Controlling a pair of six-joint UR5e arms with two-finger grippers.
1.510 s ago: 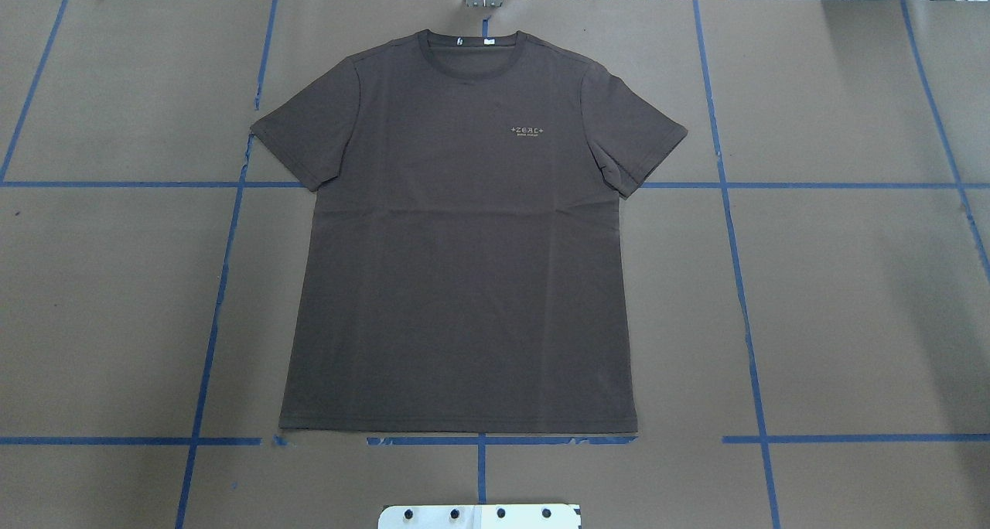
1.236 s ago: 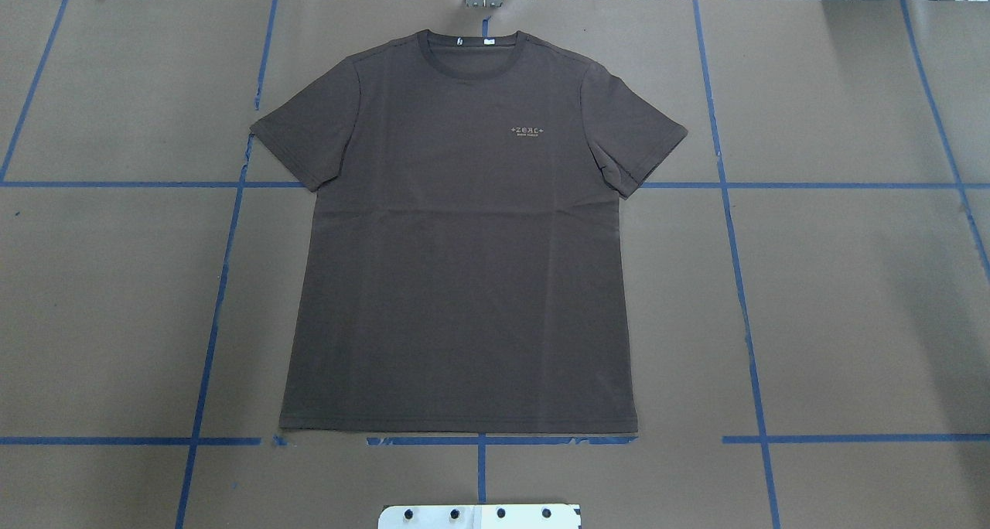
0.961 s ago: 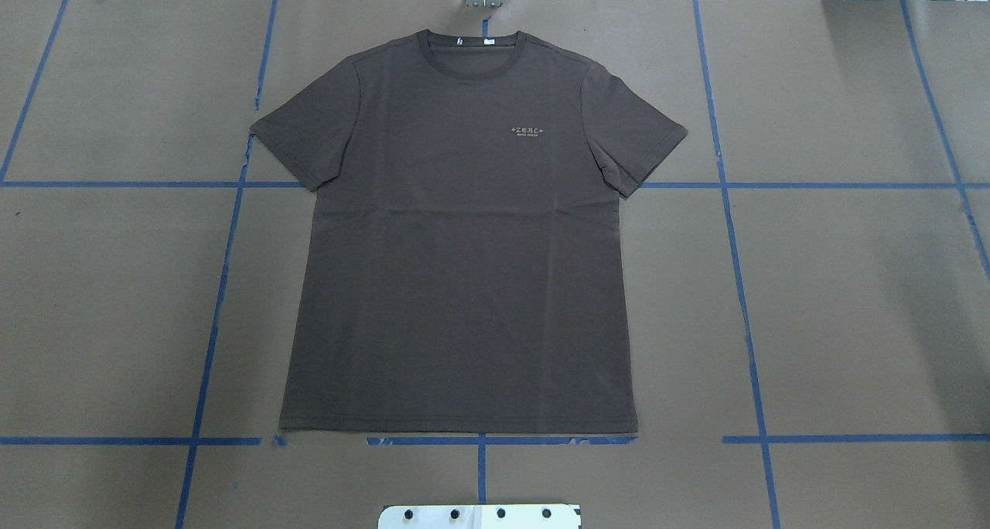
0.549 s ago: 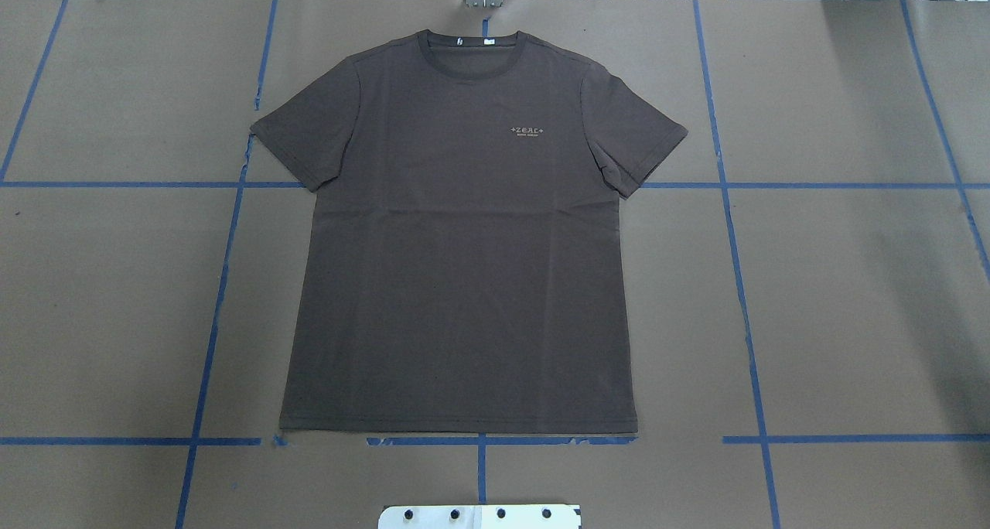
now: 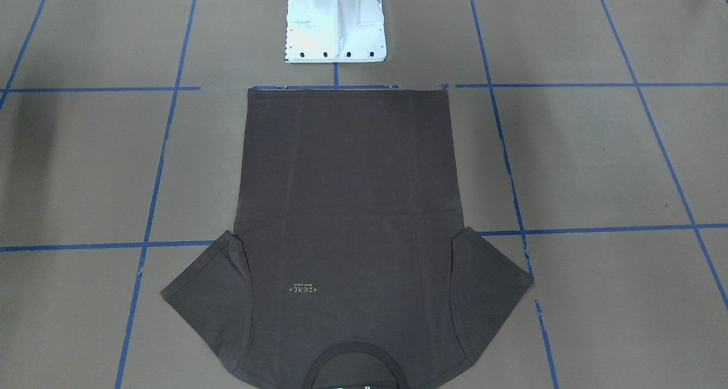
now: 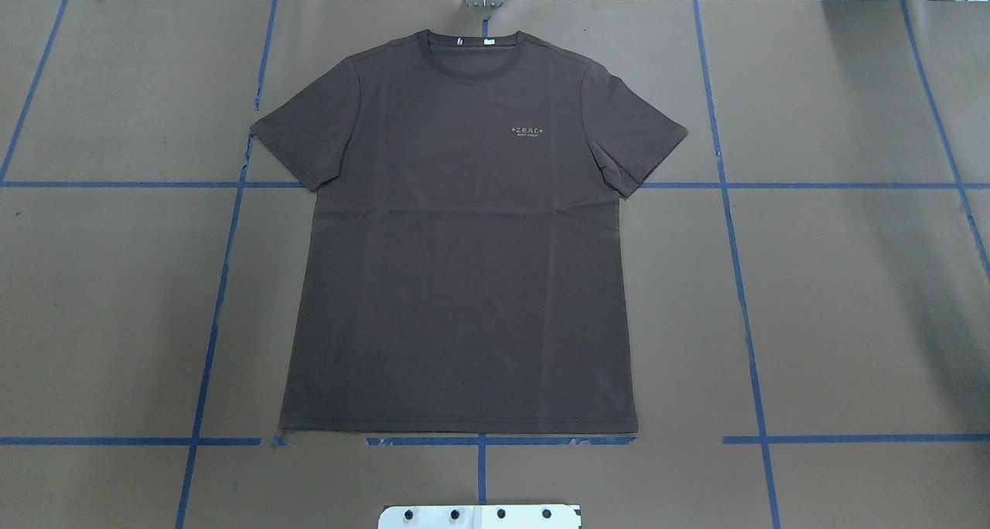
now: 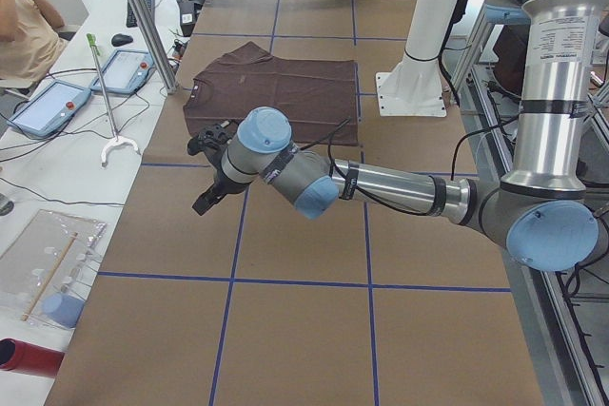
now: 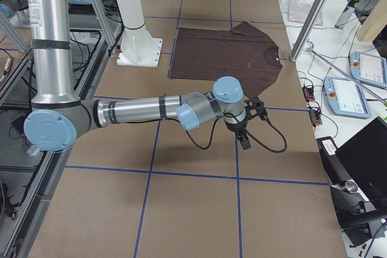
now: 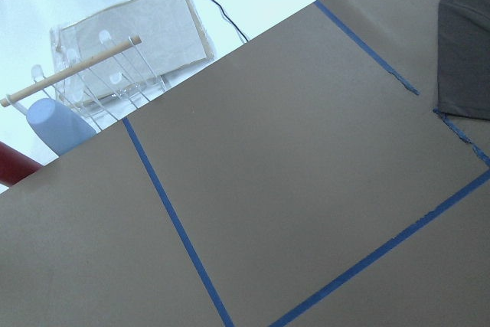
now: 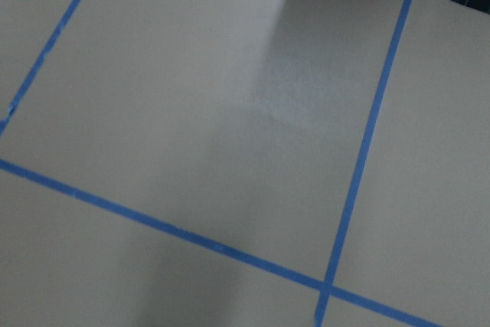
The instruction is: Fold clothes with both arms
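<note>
The dark brown-grey T-shirt (image 6: 464,243) lies flat and face up on the brown paper, collar (image 6: 472,53) at the far edge and hem near the robot's base. It also shows in the front-facing view (image 5: 347,207). My left gripper (image 7: 202,176) hovers over bare paper beyond the shirt's left sleeve; a shirt corner (image 9: 467,51) shows in its wrist view. My right gripper (image 8: 251,124) hovers over bare paper beyond the right sleeve. Both grippers show only in the side views, and both are open.
The white pedestal base (image 5: 335,30) stands just behind the hem. Blue tape lines (image 6: 742,297) grid the paper. Tablets (image 7: 124,68), cables and a metal post (image 7: 143,16) stand past the far edge. A person (image 7: 24,16) sits at a side desk.
</note>
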